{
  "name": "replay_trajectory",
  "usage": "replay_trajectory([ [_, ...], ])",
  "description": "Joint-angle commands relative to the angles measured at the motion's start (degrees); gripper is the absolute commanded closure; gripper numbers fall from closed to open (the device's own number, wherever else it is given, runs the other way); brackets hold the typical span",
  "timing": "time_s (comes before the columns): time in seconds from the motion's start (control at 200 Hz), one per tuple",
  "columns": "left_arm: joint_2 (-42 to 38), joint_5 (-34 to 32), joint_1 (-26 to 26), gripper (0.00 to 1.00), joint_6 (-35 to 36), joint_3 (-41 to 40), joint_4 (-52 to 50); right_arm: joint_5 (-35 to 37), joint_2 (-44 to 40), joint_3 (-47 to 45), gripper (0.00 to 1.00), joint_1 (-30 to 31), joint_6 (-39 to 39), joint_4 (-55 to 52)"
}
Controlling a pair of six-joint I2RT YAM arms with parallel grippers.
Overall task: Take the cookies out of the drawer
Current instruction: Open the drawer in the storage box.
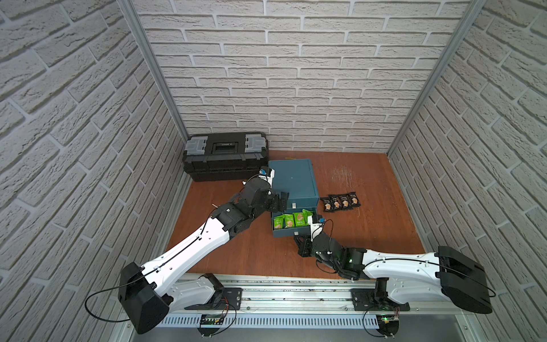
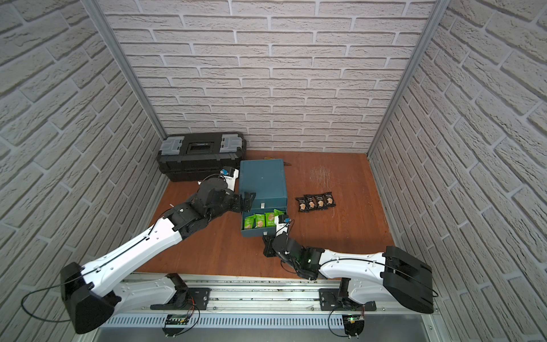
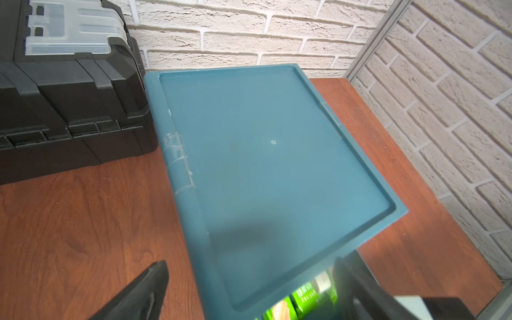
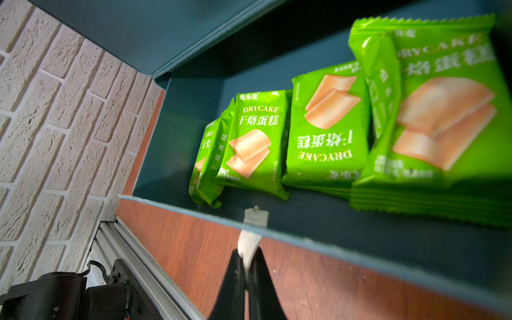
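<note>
Green cookies sit in the open drawer, just beyond our right gripper, jaws pinched on the white pull tab. Left gripper jaws apart, straddling the cabinet edge. Next, we judge: drop tab, grab nearest pkt.

The green cookie packets in the blue drawer have words on them. Each one says "DRYCAKE" in white letters, with the Chinese words 干烙蛋糕 next to it. One packet has three small Chinese signs in its corner, 优乐麦. One packet lies upside down. The tiny print on the packets is too small to read.
</note>
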Motion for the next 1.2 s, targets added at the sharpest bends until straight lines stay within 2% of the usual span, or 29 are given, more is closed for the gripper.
replay_trajectory([
  [0.0,1.04,0.68,0.81,0.02,0.92,1.87,1.82,2.08,-1.07,-0.79,0.97,1.53,2.15,-4.61],
  [0.075,1.28,0.93,0.97,0.02,0.89,1.87,2.23,2.17,-1.12,-0.72,0.96,2.36,2.36,-5.52],
  [0.175,1.38,1.18,1.27,0.02,0.82,1.71,2.46,2.26,-1.52,0.31,0.89,3.17,1.61,-7.28],
  [0.205,1.46,1.31,1.35,0.01,0.78,1.69,2.46,2.23,-1.55,1.1,0.84,3.35,1.28,-8.42],
  [0.28,1.56,1.54,1.53,0.01,0.83,1.66,2.32,2.62,-1.5,3.07,0.6,4.11,0.61,-11.61],
  [0.38,1.26,1.45,1.73,0.02,0.95,1.74,1.8,3.7,-2.21,5.93,0.47,5.25,-0.31,-17.17],
  [0.52,-1.69,-0.3,2.78,0.01,1.57,0.86,0.51,10.49,-6.82,13.18,0.45,7.29,1.87,-37.99],
  [0.63,-3.77,3.09,6.6,0.01,1.2,-0.5,0.89,17.25,-12.37,18.06,0.45,7.85,3.83,-53.29],
  [0.695,-4.05,5.31,8.73,0.02,1.04,-0.9,0.75,20.86,-14.88,20.54,0.45,7.8,0.44,-56.9],
  [0.79,-3.31,7.3,10.55,0.02,0.91,-0.98,1.14,21.01,-15.62,25.62,0.45,5.86,-6.28,-59.1],
  [0.865,-2.17,8.94,11.53,0.02,0.65,-0.86,1.73,17.86,-13.61,30.36,0.45,2.3,-10.83,-60.33],
  [1.04,0.1,12.34,14.27,0.01,-0.93,-1.68,4.57,-2.81,-6.1,35.78,0.42,-8.8,-18.26,-54.69],
  [1.195,1.82,13.99,15.56,0.01,-0.91,-1.3,5.16,-7.38,3.87,40.94,0.42,-10.01,-22.31,-54.7],
])
